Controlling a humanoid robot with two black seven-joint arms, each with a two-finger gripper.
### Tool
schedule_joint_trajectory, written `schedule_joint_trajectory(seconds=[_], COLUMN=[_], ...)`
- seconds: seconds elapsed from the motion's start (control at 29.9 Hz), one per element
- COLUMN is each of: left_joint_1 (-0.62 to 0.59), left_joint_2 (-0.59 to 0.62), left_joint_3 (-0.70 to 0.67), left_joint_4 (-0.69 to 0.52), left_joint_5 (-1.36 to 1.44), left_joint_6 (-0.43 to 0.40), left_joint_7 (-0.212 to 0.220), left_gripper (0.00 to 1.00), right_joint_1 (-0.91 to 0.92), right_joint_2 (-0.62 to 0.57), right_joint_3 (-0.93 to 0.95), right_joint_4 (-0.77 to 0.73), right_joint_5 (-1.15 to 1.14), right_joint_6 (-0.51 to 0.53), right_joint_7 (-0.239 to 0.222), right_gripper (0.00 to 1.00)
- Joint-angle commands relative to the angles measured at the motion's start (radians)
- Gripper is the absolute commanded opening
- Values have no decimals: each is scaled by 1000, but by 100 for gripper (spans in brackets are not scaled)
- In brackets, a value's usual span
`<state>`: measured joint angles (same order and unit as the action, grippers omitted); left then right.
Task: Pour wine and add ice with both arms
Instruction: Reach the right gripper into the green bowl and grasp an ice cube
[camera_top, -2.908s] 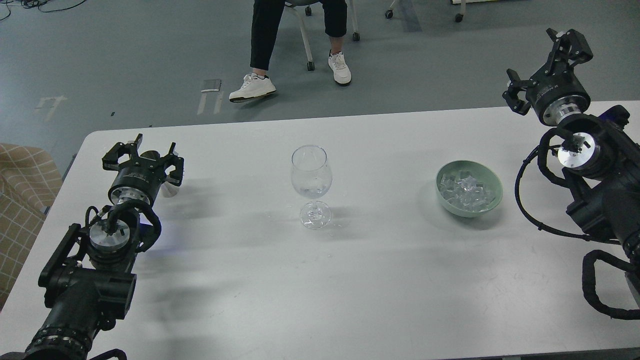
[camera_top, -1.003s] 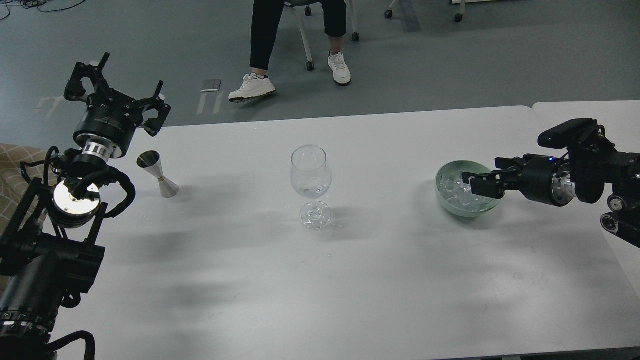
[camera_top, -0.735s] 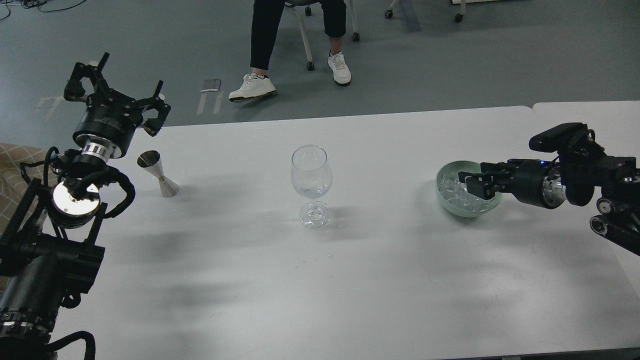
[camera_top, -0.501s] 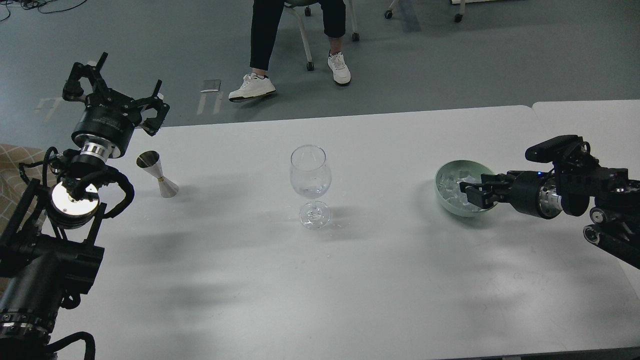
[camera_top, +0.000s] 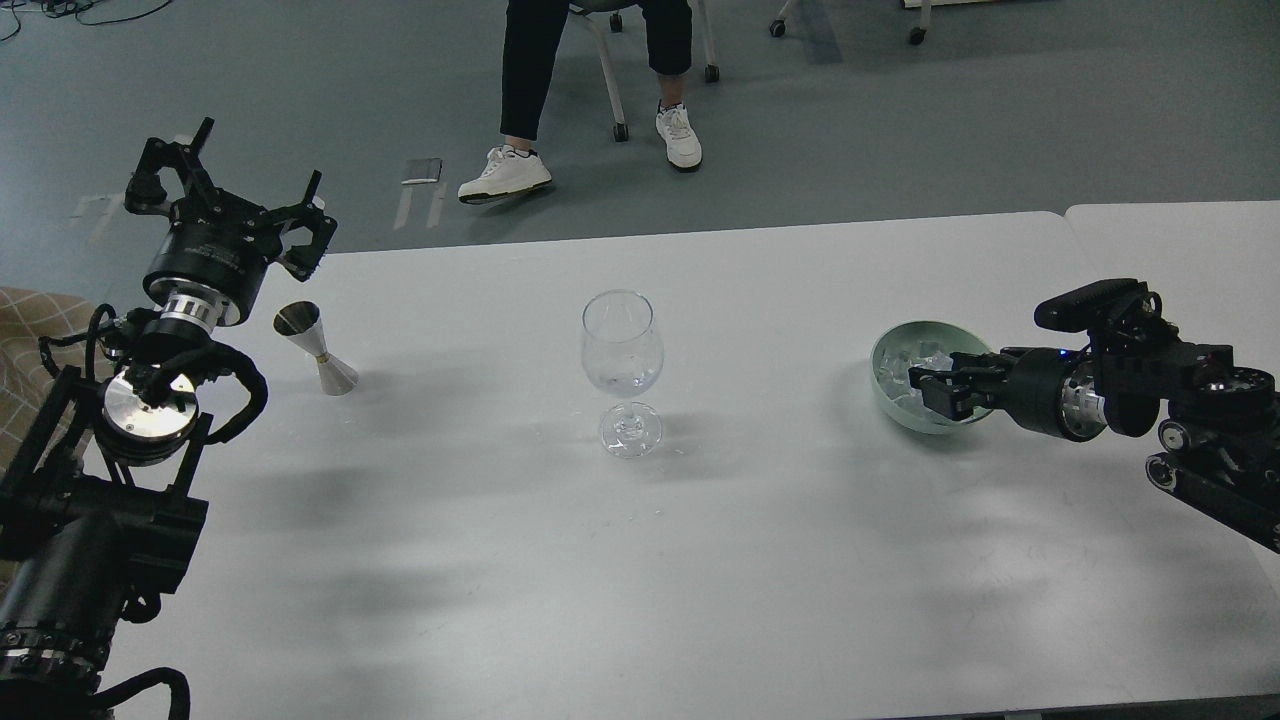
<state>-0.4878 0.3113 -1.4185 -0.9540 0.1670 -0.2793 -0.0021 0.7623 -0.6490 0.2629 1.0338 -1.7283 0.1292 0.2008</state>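
The right gripper (camera_top: 932, 388) reaches slanting down into the green bowl (camera_top: 890, 400) at 3 o'clock on the table (camera_top: 640, 560), its tips down among the ice (camera_top: 905, 370); whether the fingers are parted or pinching a cube I cannot tell. The left gripper (camera_top: 225, 190) hangs raised at 10 o'clock, fingers spread wide, holding nothing. Just beside it at its 5 o'clock stands a steel jigger (camera_top: 318, 347). The glass (camera_top: 622, 360) sits upright at centre with a little wine in the bottom of its bulb

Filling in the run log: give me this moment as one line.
left gripper: open, raised beside jigger | right gripper: in bowl at ice, closure unclear | wine glass: upright, centre
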Motion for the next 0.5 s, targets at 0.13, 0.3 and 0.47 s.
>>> schedule_joint_trajectory(seconds=[0.13,0.3,0.47], left_joint_1=[0,0,0], left_joint_2=[0,0,0], left_joint_3=[1,0,0], left_joint_4=[11,15,15], left_joint_5=[0,0,-1], left_joint_6=[0,0,0], left_joint_7=[-18,-18,-18], left_gripper=[98,98,98], right_joint_1=[-1,-1,2], right_joint_2=[3,12,15], right_joint_3=[-1,-1,2], right_joint_4=[-3,-9,-6], right_joint_5=[-45,-43,-40], right_joint_6=[0,-8,-14], right_joint_7=[-47,-52,-51], right_gripper=[8,0,0])
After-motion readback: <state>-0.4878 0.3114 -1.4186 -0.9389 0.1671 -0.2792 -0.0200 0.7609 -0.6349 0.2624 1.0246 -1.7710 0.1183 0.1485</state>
